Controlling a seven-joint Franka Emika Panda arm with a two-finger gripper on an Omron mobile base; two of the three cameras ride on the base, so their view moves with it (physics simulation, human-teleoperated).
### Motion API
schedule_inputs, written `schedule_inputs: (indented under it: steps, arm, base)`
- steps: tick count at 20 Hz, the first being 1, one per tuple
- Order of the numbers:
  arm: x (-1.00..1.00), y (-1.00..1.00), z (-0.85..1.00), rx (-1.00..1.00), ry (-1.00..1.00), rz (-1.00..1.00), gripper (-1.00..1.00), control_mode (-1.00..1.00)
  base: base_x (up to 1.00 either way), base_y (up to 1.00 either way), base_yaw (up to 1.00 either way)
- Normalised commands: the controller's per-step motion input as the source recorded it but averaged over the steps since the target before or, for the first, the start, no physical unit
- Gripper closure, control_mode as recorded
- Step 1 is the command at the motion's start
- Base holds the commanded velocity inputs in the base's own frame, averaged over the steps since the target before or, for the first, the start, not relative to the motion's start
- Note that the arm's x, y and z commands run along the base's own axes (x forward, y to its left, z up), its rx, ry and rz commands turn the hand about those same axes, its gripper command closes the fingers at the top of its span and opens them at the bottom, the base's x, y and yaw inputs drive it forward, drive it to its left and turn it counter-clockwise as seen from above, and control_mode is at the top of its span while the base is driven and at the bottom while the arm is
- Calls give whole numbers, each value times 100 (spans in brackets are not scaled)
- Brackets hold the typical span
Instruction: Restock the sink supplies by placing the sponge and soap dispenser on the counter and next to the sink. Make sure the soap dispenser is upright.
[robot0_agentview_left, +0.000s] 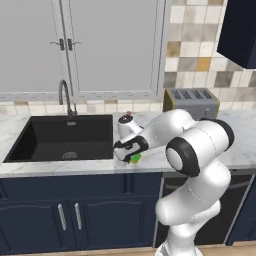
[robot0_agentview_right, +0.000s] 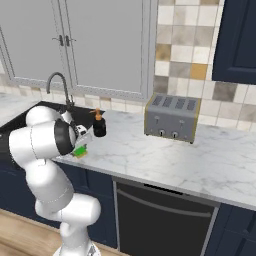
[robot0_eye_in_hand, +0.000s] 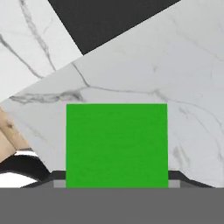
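Green sponge (robot0_eye_in_hand: 116, 144) sitting between the pincer (robot0_agentview_left: 128, 156) tips at the worktop (robot0_agentview_right: 150, 155) edge.
Pincer is seemingly grasping it; next, releasing and lifting; soap dispenser (robot0_agentview_right: 99, 123) is standing upright just behind.

No text, label, brand, number or sign could be read anywhere in the three views. The toaster (robot0_agentview_right: 172, 118) showed small dark knobs on its front but no lettering, and the soap dispenser (robot0_agentview_right: 99, 125) and the sponge (robot0_eye_in_hand: 116, 144) carried plain surfaces without print.
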Motion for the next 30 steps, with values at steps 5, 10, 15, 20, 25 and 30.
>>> schedule_inputs:
  steps: [5, 10, 15, 20, 25, 30]
  arm:
    - [63, 3, -30, 0, -9, 0, -100, -100]
    - [35, 0, -15, 0, -3, 0, -100, -100]
    - [-7, 3, 23, 0, 0, 1, -100, -100]
    - [-45, 1, 64, 0, -1, 4, -100, -100]
    - [-83, -1, 68, 0, -8, 1, -100, -100]
    - [-100, -29, 39, 0, -13, -6, -100, -100]
  base:
    - [0, 0, 0]
    - [0, 0, 0]
    - [0, 0, 0]
    - [0, 0, 0]
    - [0, 0, 0]
    - [0, 0, 0]
